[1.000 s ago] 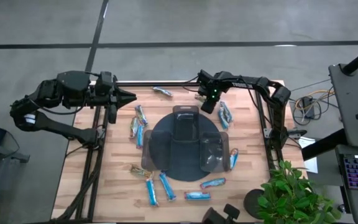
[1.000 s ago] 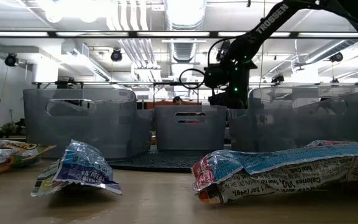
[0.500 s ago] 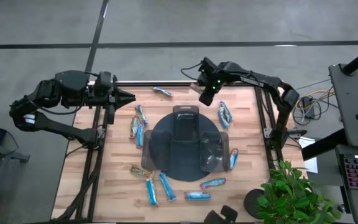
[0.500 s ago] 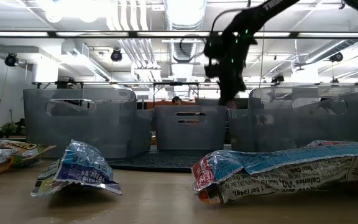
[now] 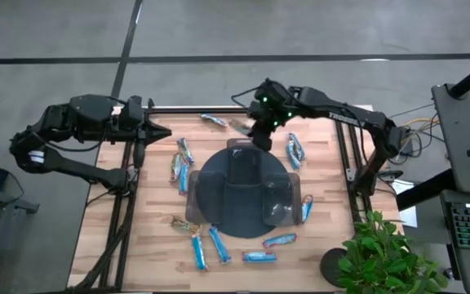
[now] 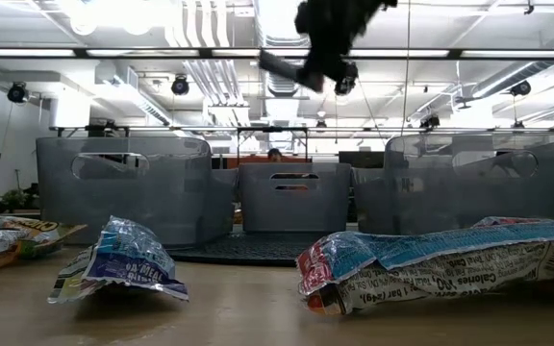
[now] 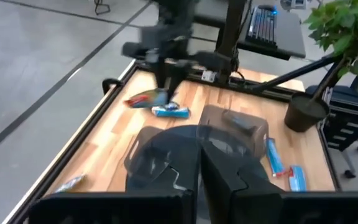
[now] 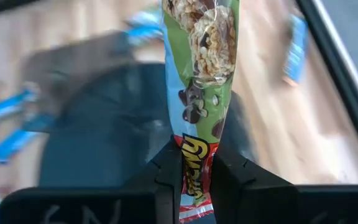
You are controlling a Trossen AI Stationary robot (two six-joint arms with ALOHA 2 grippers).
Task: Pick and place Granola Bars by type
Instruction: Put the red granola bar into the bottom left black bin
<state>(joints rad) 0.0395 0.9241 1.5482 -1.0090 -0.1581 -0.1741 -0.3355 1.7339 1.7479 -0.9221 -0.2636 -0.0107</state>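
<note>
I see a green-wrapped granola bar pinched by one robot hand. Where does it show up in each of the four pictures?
High view: green-wrapped granola bar sticks out of the right hand, by the far rim of the dark round tray.
Low view: high up, a dark strip.
Left wrist view: blurred, above the far boards.
Right wrist view: centre, between the fingers.
Shared landmark: the tray.

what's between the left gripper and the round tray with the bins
In the high view, a few blue-wrapped bars lie on the wood between the left gripper and the dark tray.
</note>
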